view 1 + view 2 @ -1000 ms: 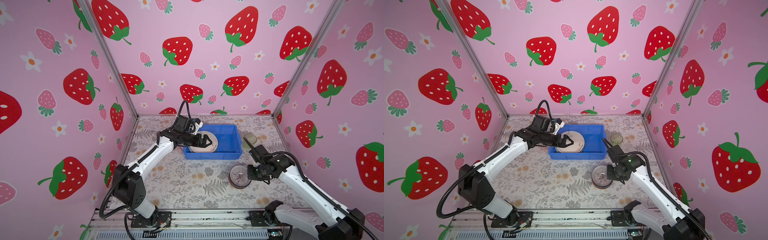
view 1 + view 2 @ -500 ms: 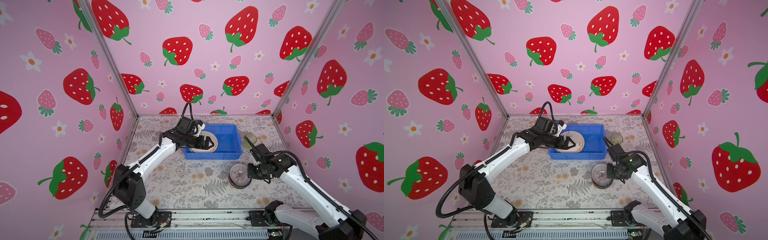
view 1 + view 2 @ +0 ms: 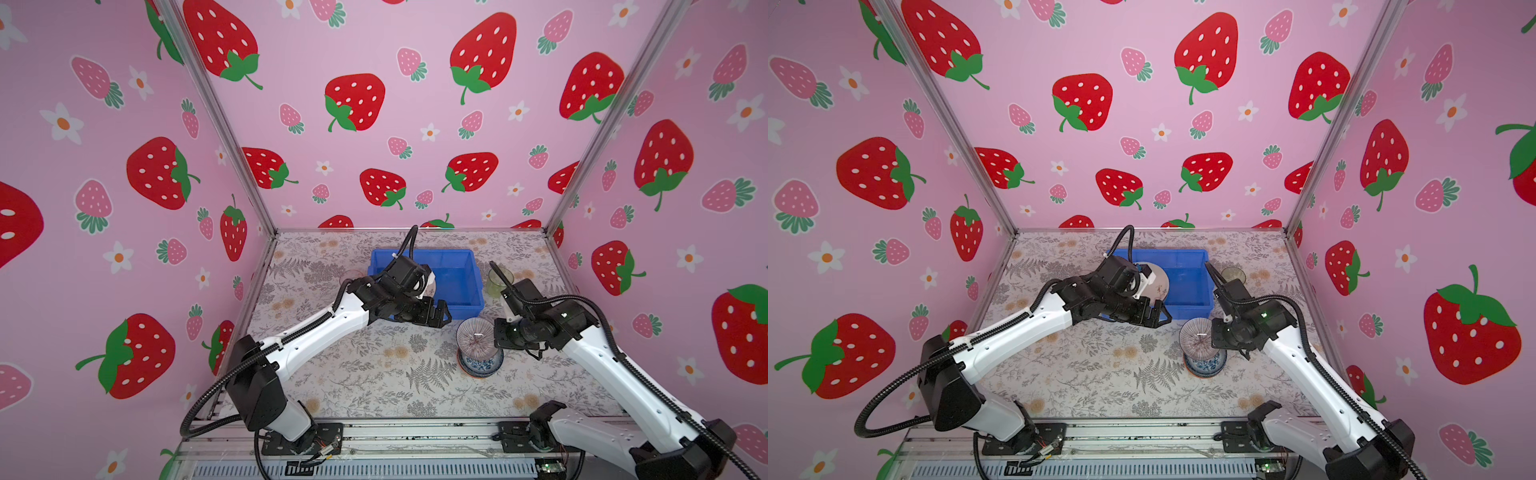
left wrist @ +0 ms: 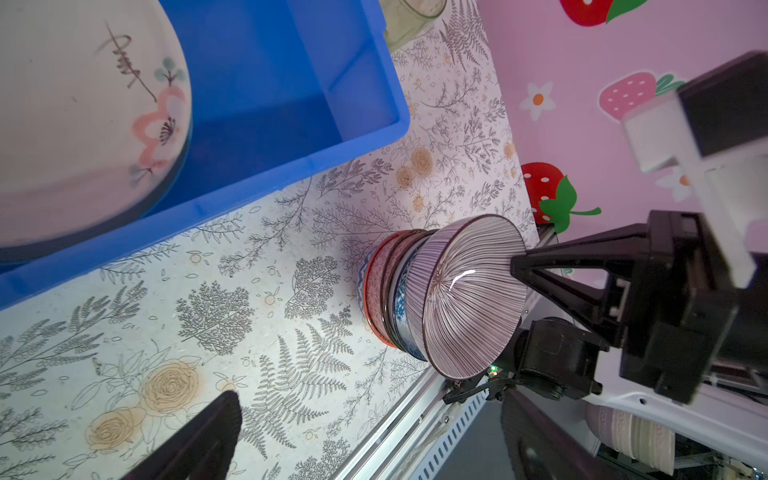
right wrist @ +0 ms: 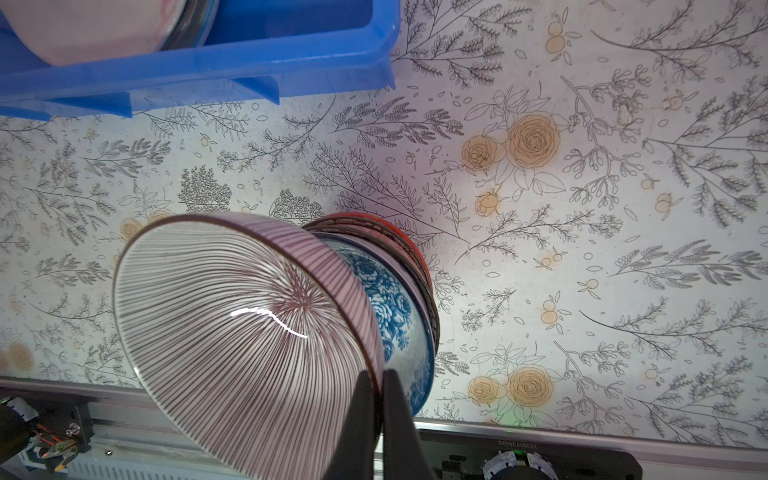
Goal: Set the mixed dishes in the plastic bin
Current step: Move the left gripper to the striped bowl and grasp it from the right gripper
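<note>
Purple-striped bowl (image 5: 232, 324) tilted atop stacked bowls (image 5: 395, 307); glossy, fine radial stripes.

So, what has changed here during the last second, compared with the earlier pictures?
The left pincer drew back from over the plate in the blue bin to the bin's near wall, open and empty. The right pincer, shut on the rim of the purple-striped bowl, tipped it up from the stack of bowls. The plate, the bin, the green tumbler and the rest of the stack stayed in place.
</note>
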`<state>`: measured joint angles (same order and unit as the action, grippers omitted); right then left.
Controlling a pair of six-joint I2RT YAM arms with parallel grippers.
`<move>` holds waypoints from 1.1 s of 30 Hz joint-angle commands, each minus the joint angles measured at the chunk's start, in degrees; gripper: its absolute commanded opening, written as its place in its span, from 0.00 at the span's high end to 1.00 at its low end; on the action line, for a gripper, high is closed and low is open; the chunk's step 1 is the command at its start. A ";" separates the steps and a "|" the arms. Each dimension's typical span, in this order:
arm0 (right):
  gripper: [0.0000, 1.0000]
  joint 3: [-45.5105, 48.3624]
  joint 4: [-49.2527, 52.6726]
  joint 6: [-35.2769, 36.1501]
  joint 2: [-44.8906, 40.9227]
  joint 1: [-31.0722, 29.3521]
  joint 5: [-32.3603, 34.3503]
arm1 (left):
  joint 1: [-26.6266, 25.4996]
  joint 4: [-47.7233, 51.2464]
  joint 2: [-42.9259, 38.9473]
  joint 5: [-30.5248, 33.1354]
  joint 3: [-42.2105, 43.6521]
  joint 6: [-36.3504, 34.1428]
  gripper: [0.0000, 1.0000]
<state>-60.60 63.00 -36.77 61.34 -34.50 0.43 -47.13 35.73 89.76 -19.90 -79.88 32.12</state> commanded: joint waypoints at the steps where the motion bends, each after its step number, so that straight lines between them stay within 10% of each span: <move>1: 0.96 -2.70 0.22 1.07 0.39 -0.15 -0.41 | -2.23 2.48 3.61 0.68 -4.47 1.92 0.00; 33: 0.96 -2.91 -3.90 2.60 1.82 -0.21 -2.44 | -7.96 11.12 18.25 11.05 -18.92 -1.10 0.64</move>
<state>-62.67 60.77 -34.39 64.12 -34.50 -0.93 -54.70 45.36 106.91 -9.96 -96.51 31.07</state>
